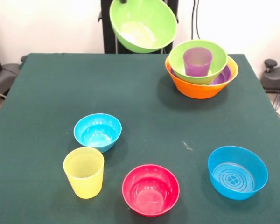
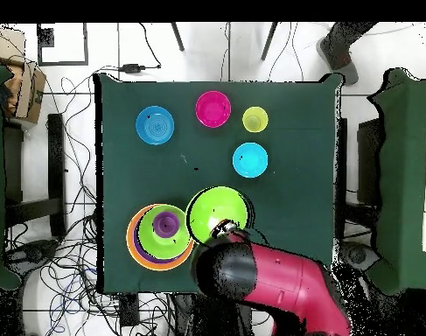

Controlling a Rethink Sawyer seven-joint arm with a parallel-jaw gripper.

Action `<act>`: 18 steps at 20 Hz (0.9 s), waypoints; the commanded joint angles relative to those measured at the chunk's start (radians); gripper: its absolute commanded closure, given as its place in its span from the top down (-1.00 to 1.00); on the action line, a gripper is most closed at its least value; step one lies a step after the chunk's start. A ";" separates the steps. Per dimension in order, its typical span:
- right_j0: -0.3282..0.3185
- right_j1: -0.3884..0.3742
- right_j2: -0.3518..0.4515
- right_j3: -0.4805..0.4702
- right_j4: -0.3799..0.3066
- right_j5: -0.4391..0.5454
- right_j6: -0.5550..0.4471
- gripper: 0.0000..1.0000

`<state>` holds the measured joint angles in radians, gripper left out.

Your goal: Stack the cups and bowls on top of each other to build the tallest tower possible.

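Jaws [image 1: 123, 1]: barely seen at top edge; width cannot be told, apparently carrying raised green bowl [image 1: 143, 24] by its rim.
Raised green bowl: tilted, above the surface [image 1: 46, 93], beside the tower [image 1: 201, 77].
Tower: orange bowl, purple bowl, green bowl, purple cup [image 1: 197, 60] inside.
Loose: two blue bowls, pink-red bowl, yellow cup [image 1: 84, 171].

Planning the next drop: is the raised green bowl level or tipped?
Tipped. The green bowl hangs above the table, its opening tilted toward the front camera, inside visible.
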<state>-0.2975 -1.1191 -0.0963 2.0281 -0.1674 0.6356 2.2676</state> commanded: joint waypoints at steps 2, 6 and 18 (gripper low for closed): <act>0.067 0.078 -0.030 0.013 0.045 0.001 0.235 -1.00; 0.106 0.089 -0.046 0.007 0.067 0.001 0.277 -1.00; 0.231 0.146 -0.111 -0.078 0.135 0.054 0.376 -1.00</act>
<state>-0.1160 -1.0523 -0.1997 2.0151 -0.0848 0.6354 2.3777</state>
